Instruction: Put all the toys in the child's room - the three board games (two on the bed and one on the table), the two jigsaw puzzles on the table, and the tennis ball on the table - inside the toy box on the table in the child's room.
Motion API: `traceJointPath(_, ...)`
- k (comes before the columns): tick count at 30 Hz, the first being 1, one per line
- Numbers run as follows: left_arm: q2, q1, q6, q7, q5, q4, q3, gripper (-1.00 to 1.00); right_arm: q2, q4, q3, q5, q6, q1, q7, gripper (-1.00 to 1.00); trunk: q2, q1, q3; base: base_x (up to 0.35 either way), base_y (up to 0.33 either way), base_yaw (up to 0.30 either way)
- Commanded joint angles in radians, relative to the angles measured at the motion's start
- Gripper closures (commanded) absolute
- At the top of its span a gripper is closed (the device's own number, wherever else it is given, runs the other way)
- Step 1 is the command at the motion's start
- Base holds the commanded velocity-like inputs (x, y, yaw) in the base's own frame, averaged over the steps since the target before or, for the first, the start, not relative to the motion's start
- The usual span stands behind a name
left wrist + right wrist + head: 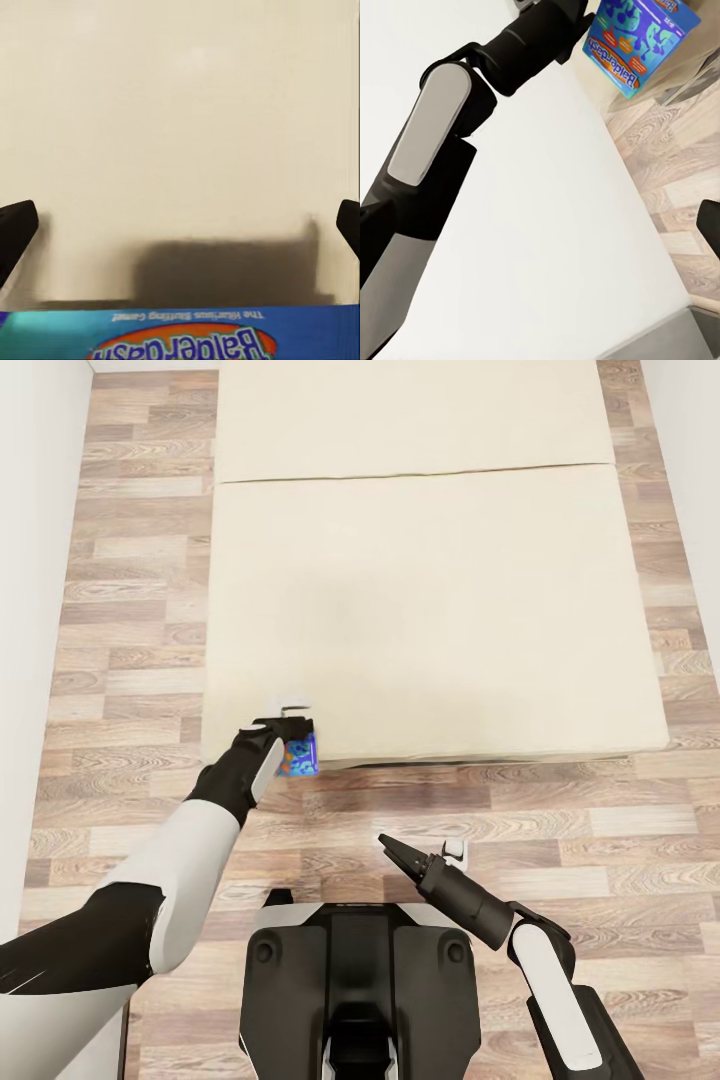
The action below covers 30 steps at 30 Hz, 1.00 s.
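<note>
Left tool [297, 735] open by the blue board game [301, 754], box unheld at the bed's [430, 610] near-left corner, lower left of centre in head view; right tool [392, 849] empty, wide open, well apart over floor [600, 830].

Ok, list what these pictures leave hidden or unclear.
1. Left hand: in the head view the wrist covers the fingers, so how far they are open is unclear there.
2. Game cover: cut off by the left wrist view's edge; only the title strip shows.
3. Right hand: small in the head view; open or shut is unclear there.
4. Bed: its far end is cut off in the head view.
</note>
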<state>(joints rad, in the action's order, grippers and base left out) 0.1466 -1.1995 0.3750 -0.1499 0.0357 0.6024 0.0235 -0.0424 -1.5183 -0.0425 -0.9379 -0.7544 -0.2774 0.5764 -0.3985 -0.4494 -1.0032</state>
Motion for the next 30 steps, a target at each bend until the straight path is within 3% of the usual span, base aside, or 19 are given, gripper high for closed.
traceJointPath(1, 0.000, 0.000, 0.005, -0.006, 0.004, 0.002, 0.002, -1.00, 0.000, 0.000, 0.001, -0.004, -0.007, 0.000, 0.000, -1.00, -0.001, -0.001, -0.001, 0.000, 0.000, 0.000)
traceJointPath(11, -0.009, 0.000, 0.013, -0.007, 0.004, 0.101, -0.006, -1.00, -0.001, 0.000, 0.001, -0.004, -0.006, 0.000, -0.001, -1.00, -0.001, -0.001, -0.001, 0.000, 0.000, 0.000)
traceJointPath(19, -0.011, 0.002, 0.025, -0.013, 0.003, 0.180, -0.097, -1.00, 0.000, 0.001, 0.002, -0.004, -0.006, 0.000, -0.001, -1.00, -0.001, -0.001, -0.001, 0.000, 0.000, 0.000)
traceJointPath(27, -0.015, 0.004, 0.041, -0.014, 0.002, 0.215, -0.136, -1.00, 0.000, 0.001, 0.003, -0.004, -0.006, 0.000, -0.001, -1.00, -0.001, -0.001, -0.001, 0.000, 0.000, 0.000)
traceJointPath(30, -0.032, 0.005, 0.065, -0.013, 0.003, 0.245, -0.163, -1.00, 0.001, 0.001, 0.003, -0.003, -0.006, 0.000, -0.001, -1.00, -0.001, -0.001, -0.001, 0.000, 0.000, 0.000)
